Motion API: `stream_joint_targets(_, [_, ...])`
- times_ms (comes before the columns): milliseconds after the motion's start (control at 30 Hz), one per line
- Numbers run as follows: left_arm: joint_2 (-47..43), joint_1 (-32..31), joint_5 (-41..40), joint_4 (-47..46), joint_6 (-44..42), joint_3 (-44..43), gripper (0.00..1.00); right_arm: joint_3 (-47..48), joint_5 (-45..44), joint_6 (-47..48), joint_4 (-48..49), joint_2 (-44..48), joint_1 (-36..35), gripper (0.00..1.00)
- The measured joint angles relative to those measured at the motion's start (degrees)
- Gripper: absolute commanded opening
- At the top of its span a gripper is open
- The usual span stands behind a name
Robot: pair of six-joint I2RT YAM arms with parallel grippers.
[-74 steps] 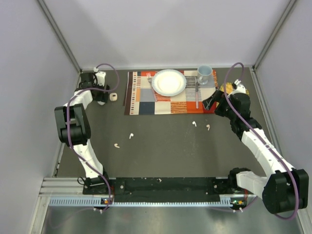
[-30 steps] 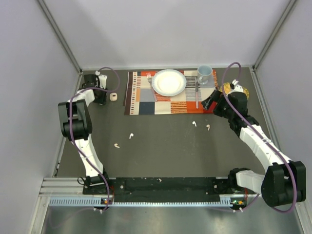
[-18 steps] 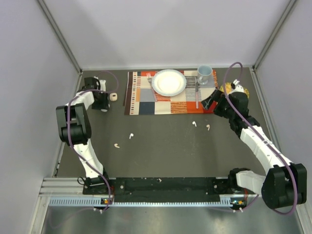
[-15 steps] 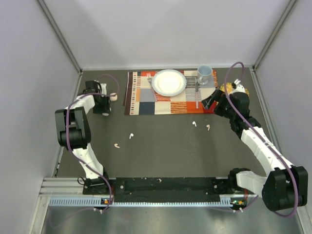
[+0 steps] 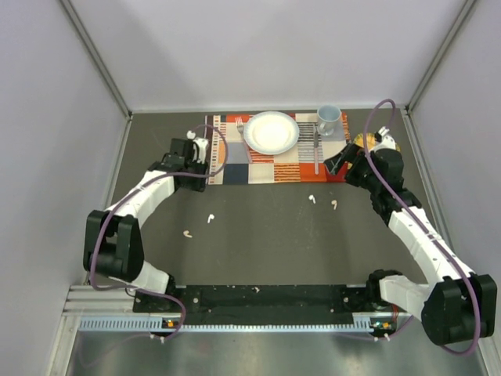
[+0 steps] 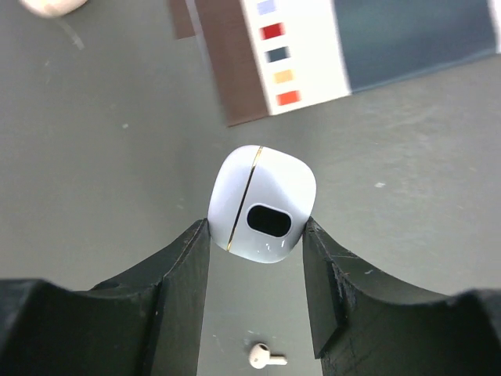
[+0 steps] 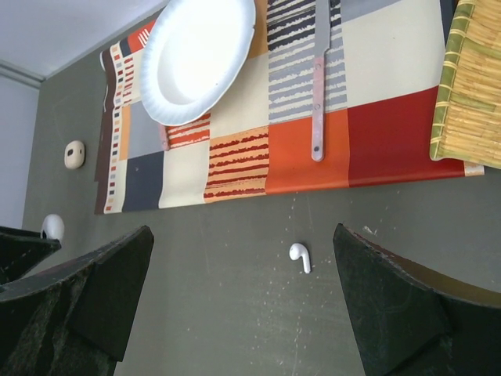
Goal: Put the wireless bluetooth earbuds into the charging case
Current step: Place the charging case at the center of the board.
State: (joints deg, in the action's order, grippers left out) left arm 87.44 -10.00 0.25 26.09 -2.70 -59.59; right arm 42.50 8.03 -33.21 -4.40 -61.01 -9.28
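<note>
My left gripper (image 6: 257, 270) is shut on a white rounded charging case (image 6: 262, 204), held above the dark table near the placemat's left corner; in the top view it (image 5: 194, 166) is at the placemat's left edge. A pale earbud (image 6: 266, 356) lies below it. In the top view, two earbuds (image 5: 210, 218) (image 5: 186, 233) lie left of centre and two (image 5: 311, 199) (image 5: 334, 204) right of centre. My right gripper (image 7: 243, 282) is open and empty above a white earbud (image 7: 300, 256); in the top view it (image 5: 335, 164) is near the placemat's right end.
A pinkish-beige case (image 7: 74, 153) lies left of the placemat (image 5: 227, 168). On the placemat are a white plate (image 5: 272, 131), a fork (image 5: 241, 125), a knife (image 5: 316, 153) and a blue mug (image 5: 328, 119). A woven mat (image 7: 470, 102) lies at the far right. Walls close in three sides.
My left arm has swung from the far left corner rightward to the placemat's left edge, carrying the white case. The right arm has hardly moved. The earbuds have not moved.
</note>
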Motion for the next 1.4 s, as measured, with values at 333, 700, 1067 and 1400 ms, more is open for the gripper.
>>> stream_joint_targets(333, [-5.70,-23.37,2.25,-1.97,0.63,2.47,0.00,-0.07,-0.44,0.22,-1.62,1.99,0.00,0.99])
stream_joint_targets(700, [3.30,-39.95,6.29,-5.18,-2.49,3.13,0.01,-0.09,-1.07,1.27,-3.82,2.01,0.00,0.99])
stream_joint_targets(1067, [10.60,-46.34,7.91,-5.49,-6.58,0.79,0.07,-0.09,-3.65,1.68,-5.22,3.93,0.00,0.99])
stream_joint_targets(1400, [12.11,-47.50,6.60,-4.87,-9.51,-0.85,0.26,-0.09,-4.13,1.75,-5.49,4.39,0.00,0.99])
